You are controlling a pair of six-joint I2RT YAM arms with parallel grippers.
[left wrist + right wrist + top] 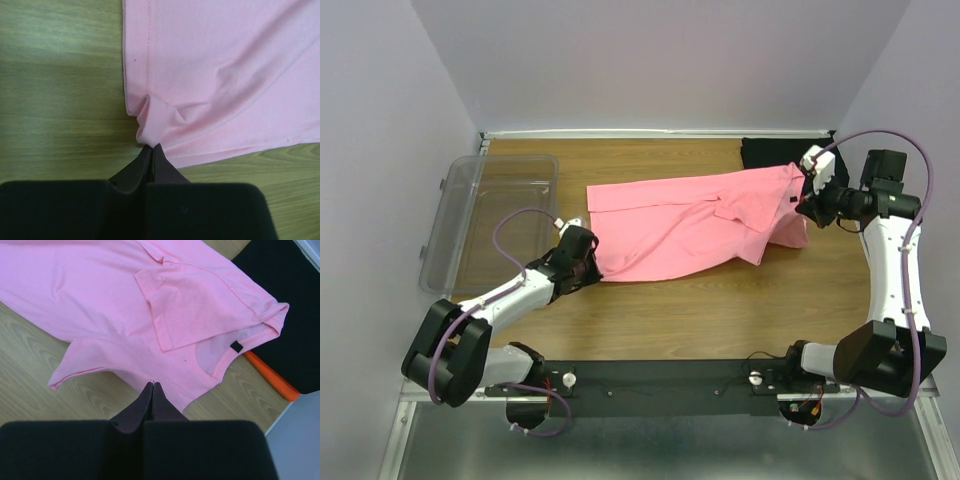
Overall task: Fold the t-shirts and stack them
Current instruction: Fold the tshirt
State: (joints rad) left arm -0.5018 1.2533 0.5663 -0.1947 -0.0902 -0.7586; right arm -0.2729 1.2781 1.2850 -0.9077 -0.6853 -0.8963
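Pink t-shirt [690,225]: judged light and limp; found pinched at hem corner by left pincer [151,146], shoulder edge by right pincer [152,385].

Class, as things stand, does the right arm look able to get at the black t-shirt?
Probably not yet: the black t-shirt lies close by, but the right end effector is shut on the pink t-shirt, which partly covers it.

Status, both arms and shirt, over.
Left gripper shut on pink shirt, hem corner. Right gripper shut on its collar end. Shirt stretched between them. Black shirt, orange shirt by that end.
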